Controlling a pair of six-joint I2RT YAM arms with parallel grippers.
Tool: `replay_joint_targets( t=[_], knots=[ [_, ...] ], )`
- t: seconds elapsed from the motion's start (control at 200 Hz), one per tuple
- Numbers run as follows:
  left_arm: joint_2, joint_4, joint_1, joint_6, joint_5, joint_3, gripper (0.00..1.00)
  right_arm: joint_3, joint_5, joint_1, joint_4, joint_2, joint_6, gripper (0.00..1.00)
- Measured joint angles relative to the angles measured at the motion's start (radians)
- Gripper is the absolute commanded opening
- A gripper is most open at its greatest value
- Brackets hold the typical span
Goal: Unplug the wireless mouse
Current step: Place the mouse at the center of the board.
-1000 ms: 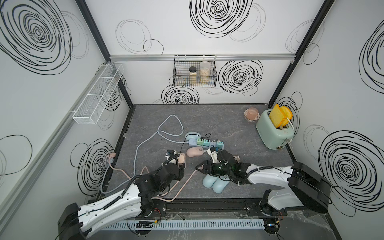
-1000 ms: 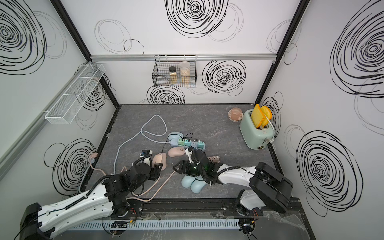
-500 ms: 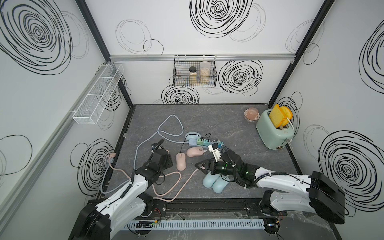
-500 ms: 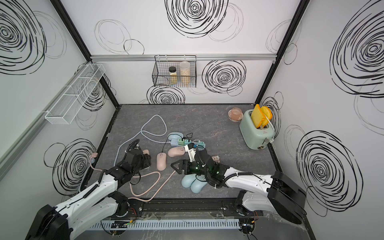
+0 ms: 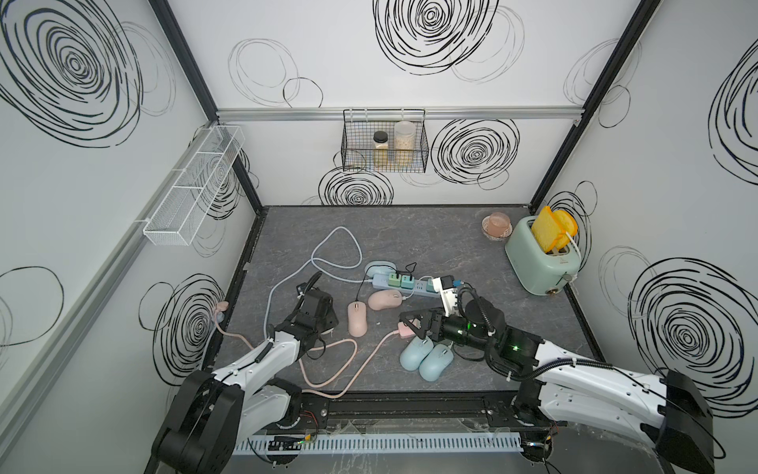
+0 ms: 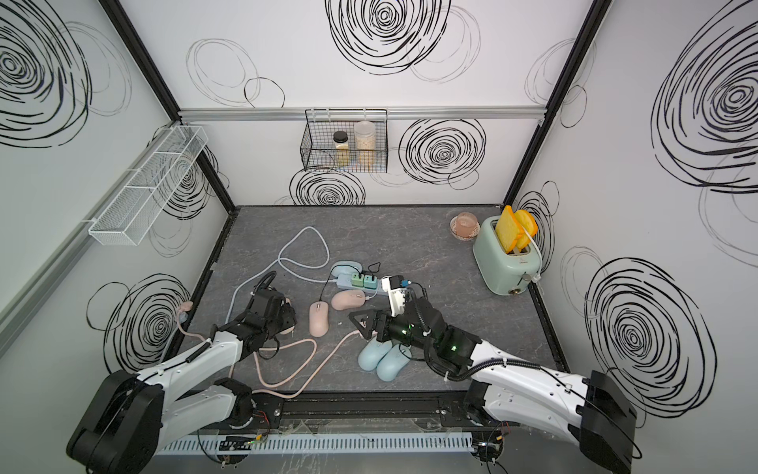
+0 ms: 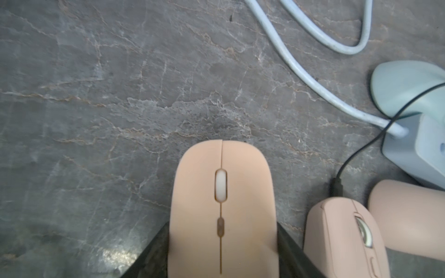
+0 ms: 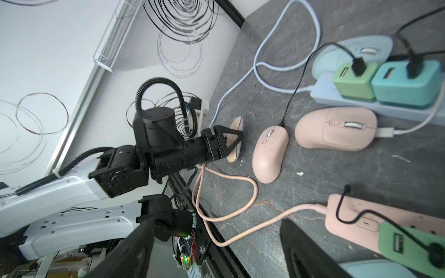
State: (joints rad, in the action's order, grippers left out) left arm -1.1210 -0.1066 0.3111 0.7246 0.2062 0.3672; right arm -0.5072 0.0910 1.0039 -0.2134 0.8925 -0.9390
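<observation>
A slim pink wireless mouse (image 7: 222, 204) is seen clamped by its long sides between the black fingers (image 7: 151, 257) of the left gripper (image 8: 231, 142). In the right wrist view it is held top side up, low over the near left part of the grey marbled tabletop (image 5: 410, 230); whether it touches the surface cannot be told. Just beside it a rounder pink mouse (image 5: 357, 319) is laid on the tabletop, with a black cable plugged into its nose. Next to that, a larger pink mouse (image 5: 384, 298) is fed by a white cable. Both are placed in front of a pale blue power strip (image 8: 337, 101), on which a light green charger (image 8: 354, 79) and a teal charger (image 8: 407, 81) are carried. The right gripper (image 8: 216, 252) is held with its fingers spread wide and nothing between them, poised above the end of a pink power strip (image 8: 356, 216). A green charger (image 8: 409, 243) is seated on that strip. The thin black cable (image 8: 342, 211) from it is looped over the strip, and its free end is left lying on the tabletop just beside the strip. Two light blue mice (image 5: 416, 353) are set side by side beneath the right arm.
</observation>
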Motion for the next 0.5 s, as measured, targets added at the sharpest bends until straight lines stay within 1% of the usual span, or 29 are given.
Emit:
replay_joint_targets(
  t=[0.1,0.11,0.125,0.135,0.175,0.22,0.265,0.39,0.5],
  knots=[
    [-0.005,0.006,-0.001,0.001,0.001,0.000,0.77,0.014,-0.041,-0.013,0.021,-0.096,0.013,0.90],
    [-0.005,0.006,-0.001,-0.002,0.002,0.000,0.79,0.016,-0.046,-0.015,0.025,-0.107,0.013,0.91],
    [-0.005,0.008,-0.002,0.003,0.001,0.000,0.87,0.016,-0.051,-0.017,0.029,-0.119,0.015,0.94],
    [-0.005,0.009,-0.003,0.000,0.001,0.000,0.90,0.017,-0.053,-0.019,0.031,-0.126,0.016,0.95],
    [-0.005,0.011,-0.006,-0.003,0.002,0.000,0.96,0.018,-0.064,-0.027,0.042,-0.153,0.016,0.96],
    [-0.005,0.016,-0.010,0.003,0.002,0.000,1.00,0.018,-0.073,-0.036,0.052,-0.178,0.023,0.96],
    [-0.003,0.020,-0.013,0.005,0.003,0.001,0.98,0.018,-0.079,-0.044,0.062,-0.195,0.026,0.96],
    [0.007,0.018,-0.017,0.006,0.000,0.003,0.98,0.023,-0.091,-0.056,0.089,-0.220,0.027,0.96],
    [0.076,-0.010,-0.011,0.006,-0.004,0.020,0.98,0.034,-0.092,-0.060,0.102,-0.231,0.027,0.96]
  ],
)
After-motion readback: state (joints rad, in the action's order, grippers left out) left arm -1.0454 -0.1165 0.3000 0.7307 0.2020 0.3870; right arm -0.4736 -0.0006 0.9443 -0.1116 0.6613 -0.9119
